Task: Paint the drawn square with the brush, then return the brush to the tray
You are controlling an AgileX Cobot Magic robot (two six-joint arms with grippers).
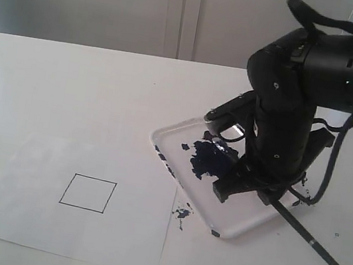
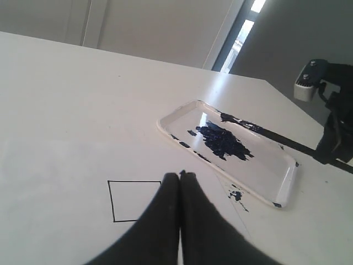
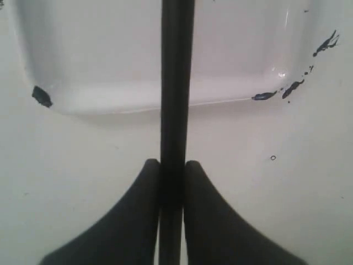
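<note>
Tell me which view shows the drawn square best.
The exterior view: the whole drawn square lies unobstructed. The left wrist view has the left tool hiding one side; the right wrist view misses it.

The white table point(image 1: 69, 88) carries a paper sheet point(image 1: 24, 206) and the tray point(image 1: 238, 215)

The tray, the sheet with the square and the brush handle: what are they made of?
The tray looks like glossy whitish plastic: light glints off its floor and rounded rim. The sheet looks like matte white paper, thin and flat. The brush handle is smooth black; wood or plastic, cannot tell.
</note>
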